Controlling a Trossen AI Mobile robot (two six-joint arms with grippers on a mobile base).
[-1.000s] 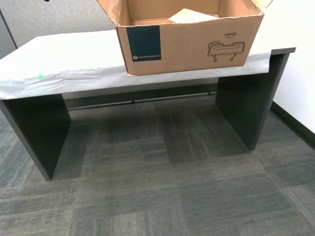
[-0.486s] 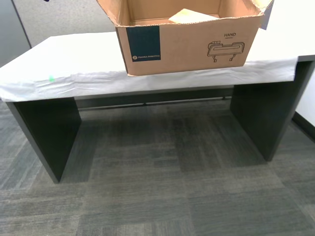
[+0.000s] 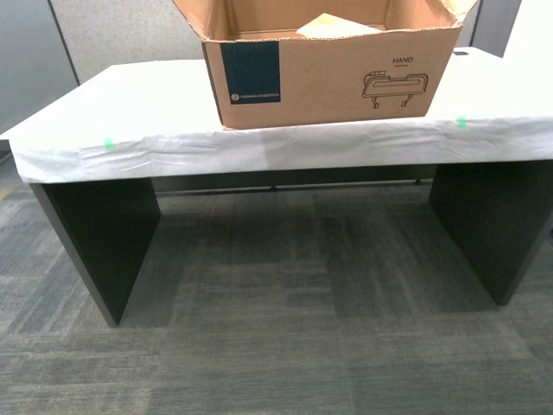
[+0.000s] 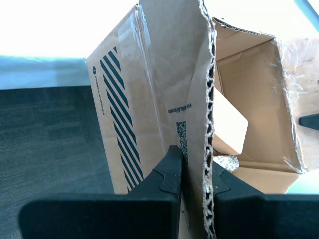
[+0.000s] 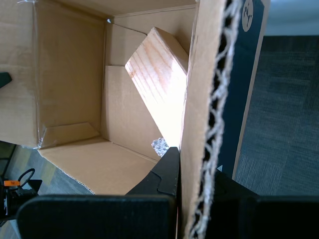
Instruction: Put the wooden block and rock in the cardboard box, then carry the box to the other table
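Both claws are clenched on the cardboard box (image 3: 328, 73): my first gripper (image 5: 192, 172) pinches one corrugated side wall, my second gripper (image 4: 194, 172) the opposite wall. Inside the box, the wooden block (image 5: 159, 84) leans against a wall, and a small speckled lump near the first gripper's inner finger is probably the rock (image 5: 160, 146). The box appears to hang just over the near edge of the other table (image 3: 138, 130), between its two green tape marks (image 3: 109, 143). Thin corrugated walls will likely flex and tear, so grips low on the walls seem safest; the load looks light.
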